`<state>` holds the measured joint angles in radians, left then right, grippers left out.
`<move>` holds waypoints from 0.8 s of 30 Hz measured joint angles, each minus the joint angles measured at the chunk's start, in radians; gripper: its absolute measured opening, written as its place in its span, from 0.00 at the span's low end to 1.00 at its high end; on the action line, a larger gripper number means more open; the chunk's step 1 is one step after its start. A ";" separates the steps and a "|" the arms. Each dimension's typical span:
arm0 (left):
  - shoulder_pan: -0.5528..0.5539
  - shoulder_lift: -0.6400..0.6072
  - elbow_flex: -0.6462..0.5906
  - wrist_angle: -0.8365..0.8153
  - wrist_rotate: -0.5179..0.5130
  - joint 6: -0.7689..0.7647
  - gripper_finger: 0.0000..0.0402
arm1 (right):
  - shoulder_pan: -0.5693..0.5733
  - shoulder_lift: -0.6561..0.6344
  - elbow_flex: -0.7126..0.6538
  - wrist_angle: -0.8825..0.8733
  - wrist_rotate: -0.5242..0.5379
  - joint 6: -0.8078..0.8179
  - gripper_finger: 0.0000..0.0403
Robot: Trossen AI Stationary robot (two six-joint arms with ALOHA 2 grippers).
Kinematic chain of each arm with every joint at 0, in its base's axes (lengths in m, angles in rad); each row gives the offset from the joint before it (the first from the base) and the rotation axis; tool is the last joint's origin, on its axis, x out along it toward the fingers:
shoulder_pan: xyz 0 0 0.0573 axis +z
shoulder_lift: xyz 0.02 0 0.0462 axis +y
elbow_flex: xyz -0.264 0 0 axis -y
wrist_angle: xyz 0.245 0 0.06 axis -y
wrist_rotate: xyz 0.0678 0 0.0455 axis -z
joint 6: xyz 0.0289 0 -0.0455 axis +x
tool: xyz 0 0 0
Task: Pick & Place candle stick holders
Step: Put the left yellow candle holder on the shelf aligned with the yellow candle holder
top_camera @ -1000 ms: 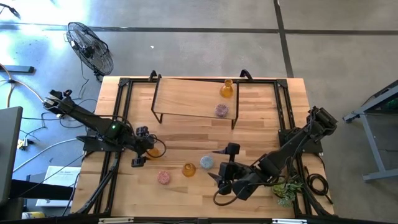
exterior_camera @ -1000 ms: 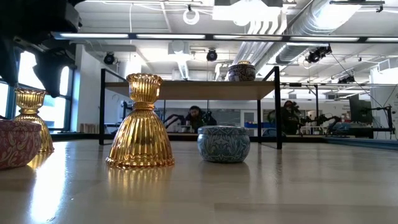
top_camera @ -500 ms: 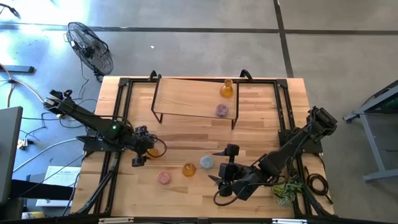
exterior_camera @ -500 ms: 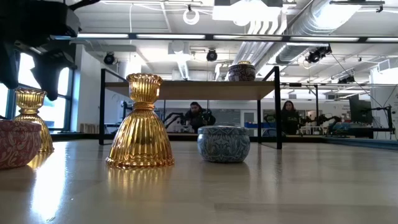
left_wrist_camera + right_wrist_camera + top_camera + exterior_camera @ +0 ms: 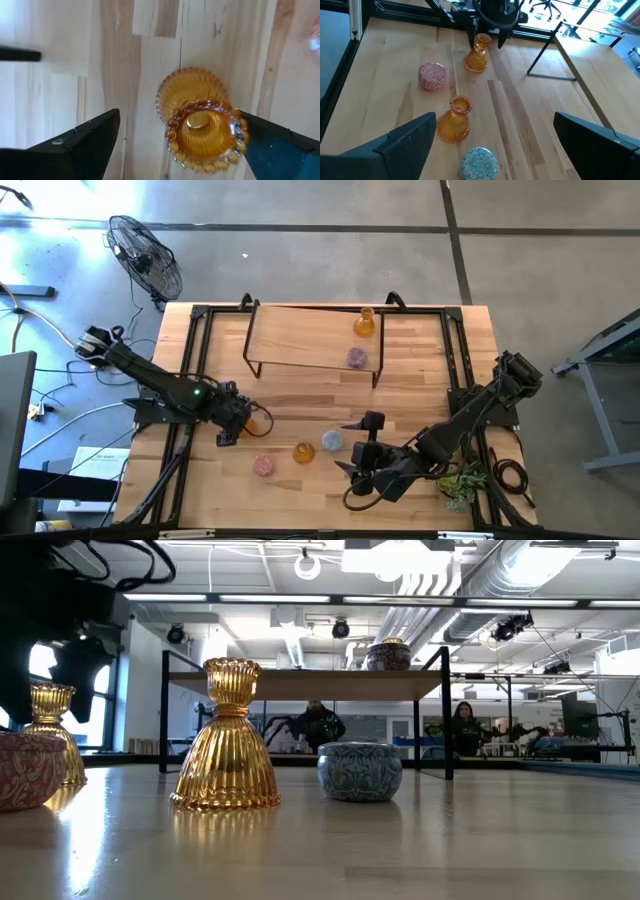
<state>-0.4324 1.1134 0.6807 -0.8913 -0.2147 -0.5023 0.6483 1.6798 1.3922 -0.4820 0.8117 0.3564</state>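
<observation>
Candle stick holders are sitting in two groups: an amber flask-shaped holder (image 5: 365, 322) and a mauve round holder (image 5: 356, 358) on the raised wooden shelf (image 5: 300, 338) at the far side of the table (image 5: 300, 490), and four more down on the boards. Compared with a second ago, the left gripper (image 5: 240, 421) is shifting slightly toward the table's middle, now hanging directly over the amber holder (image 5: 200, 120) at the left, its fingers spread wide on either side of the ruffled rim without touching it; that holder is standing where it stood before. The right gripper (image 5: 352, 448) is waiting unmoved with its fingers wide apart and nothing between them, just beside the light blue round holder (image 5: 332, 441). Between the two grippers, the second amber holder (image 5: 303, 452) and the pink round holder (image 5: 263, 465) are standing upright near the front edge, close together but not touching. A small green plant (image 5: 462, 483) is lying at the right front corner beside the right arm. In the low view, people are sitting far back in the room behind the shelf.
</observation>
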 joint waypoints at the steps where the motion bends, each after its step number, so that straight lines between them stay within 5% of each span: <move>1: 0.000 0.008 0.000 -0.003 0.005 0.000 0.93 | 0.000 0.000 0.000 0.000 0.000 -0.001 0.99; 8: 0.000 0.053 0.000 0.002 0.014 0.022 0.87 | 0.000 0.000 0.000 0.000 0.000 -0.001 0.99; 24: 0.000 0.059 0.002 0.036 0.002 0.079 0.37 | 0.000 0.000 0.000 -0.002 0.005 -0.021 0.99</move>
<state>-0.4328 1.1728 0.6830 -0.8552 -0.2125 -0.4235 0.6479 1.6798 1.3922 -0.4845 0.8169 0.3359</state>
